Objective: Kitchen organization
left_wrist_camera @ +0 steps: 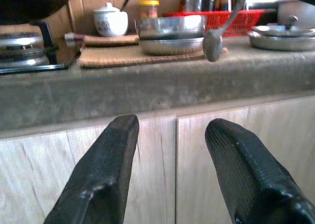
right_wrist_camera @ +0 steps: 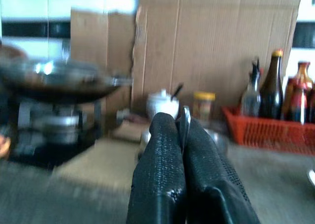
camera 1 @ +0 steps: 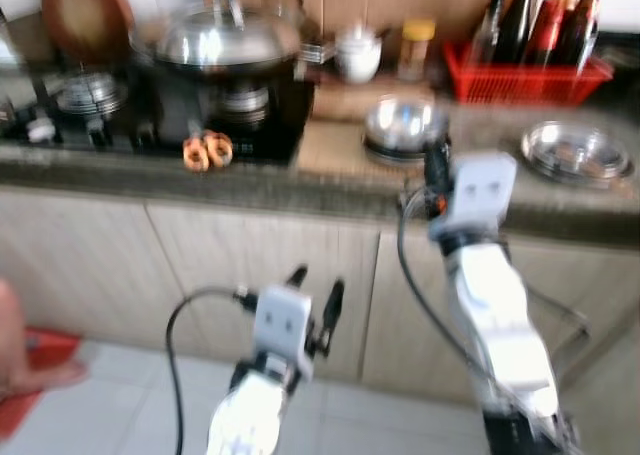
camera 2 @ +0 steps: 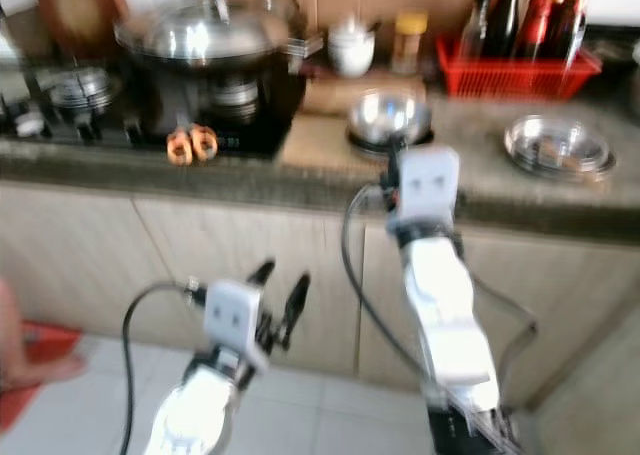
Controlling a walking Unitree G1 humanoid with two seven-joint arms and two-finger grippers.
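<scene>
Blurred eye views.

- Lower centre, nearest: left gripper low in front of the pale cabinet doors, fingers spread wide, nothing between them.
- Right of centre: right gripper raised to the counter edge, fingers pressed together on the thin handle of a metal spoon. Spoon bowl hanging just in front of the edge, near the steel bowl.
- Behind the edge, centre: steel bowl sitting on a woven mat.
- Right of frame: shallow steel dish with a lid on the counter.
- Left of centre: orange-handled scissors at the front of the black stove, with a lidded wok on it.
- Upper centre, at the back: white lidded pot and yellow-capped jar.
- Upper right: red basket holding dark bottles.
- Farthest: cardboard sheet against the wall.
</scene>
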